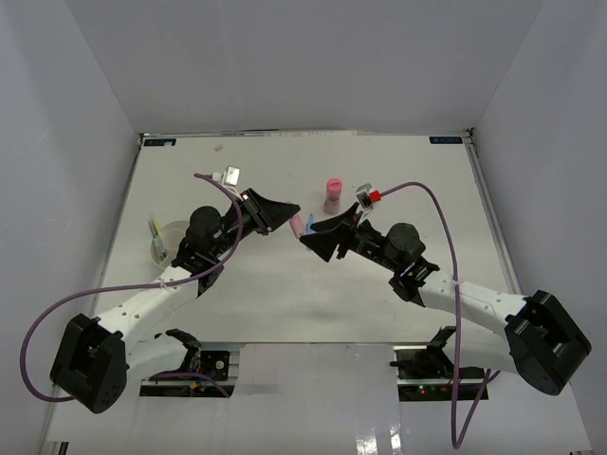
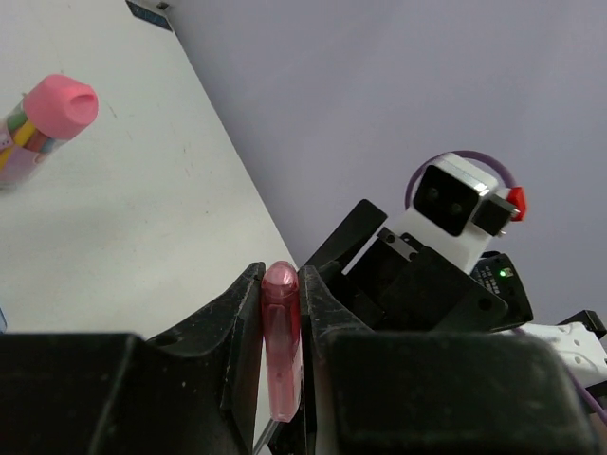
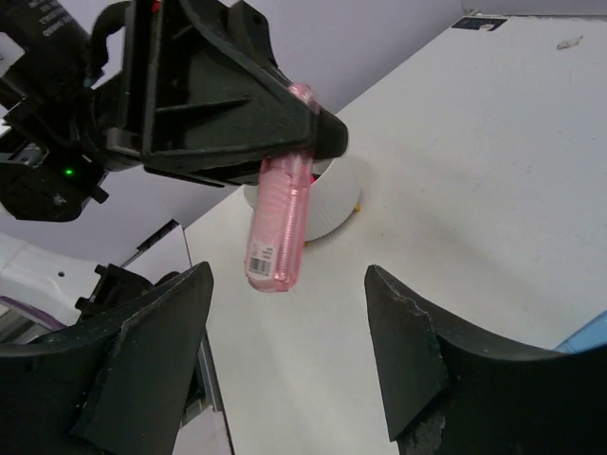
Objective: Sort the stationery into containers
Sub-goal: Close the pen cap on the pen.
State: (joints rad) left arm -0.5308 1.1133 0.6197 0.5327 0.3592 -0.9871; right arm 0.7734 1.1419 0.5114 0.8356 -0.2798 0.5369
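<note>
My left gripper [image 1: 290, 212] [image 2: 282, 275] is shut on a translucent pink highlighter [image 2: 282, 351] [image 1: 297, 226] [image 3: 280, 227], which hangs barcode end down above the table. My right gripper [image 1: 317, 237] [image 3: 289, 275] faces it, open, its fingers [image 3: 152, 341] on either side of the highlighter's lower end without touching it. The white cup [image 1: 176, 227] [image 3: 329, 210] stands at the left with a green highlighter [image 1: 156, 230] in it. A pink-capped stubby cylinder [image 1: 333, 194] [image 2: 45, 118] stands behind the grippers. A blue pen [image 1: 310, 225] [image 3: 586, 334] lies under them.
The two arms meet at mid-table, their purple cables [image 1: 432, 204] looping over it. White walls close in the table on the left, back and right. The arm bases [image 1: 90, 360] sit at the near edge.
</note>
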